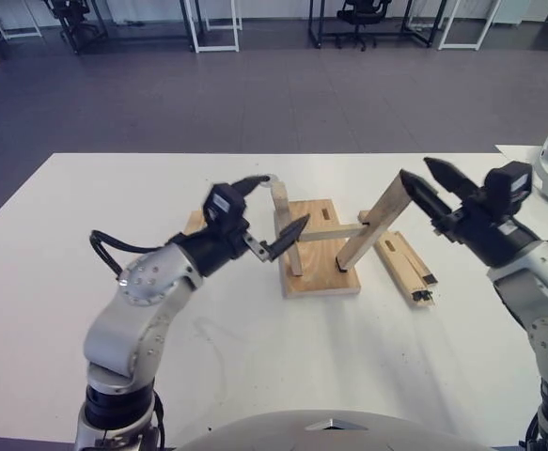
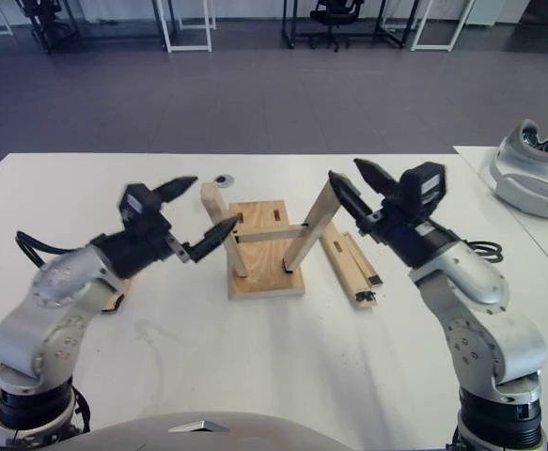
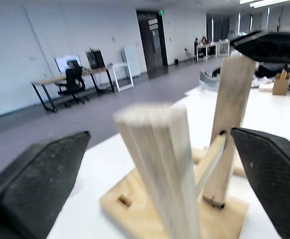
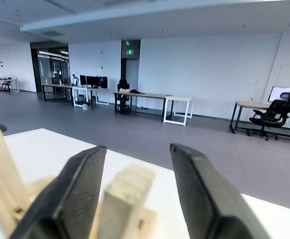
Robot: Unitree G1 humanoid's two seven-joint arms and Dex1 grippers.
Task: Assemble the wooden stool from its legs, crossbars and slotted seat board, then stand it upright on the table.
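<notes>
white bench [image 1: 396, 376] bore the seat board [image 1: 322, 282] flat near its middle, two legs [image 1: 372, 225] standing in it, joined by a crossbar [image 1: 335, 233]. left jaws gaped around one leg, right jaws gaped over the other's top, likely poised to steady them.

Part-built stool [image 2: 266, 271], left gripper [image 2: 214, 200], right gripper [image 2: 345, 169] open

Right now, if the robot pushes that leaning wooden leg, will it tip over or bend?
Probably not bend: the leaning leg looks like solid, stiff wood. It may wobble or tip, since it stands tilted in the seat board rather than upright. The crossbar joining it to the other leg should steady it somewhat.
</notes>
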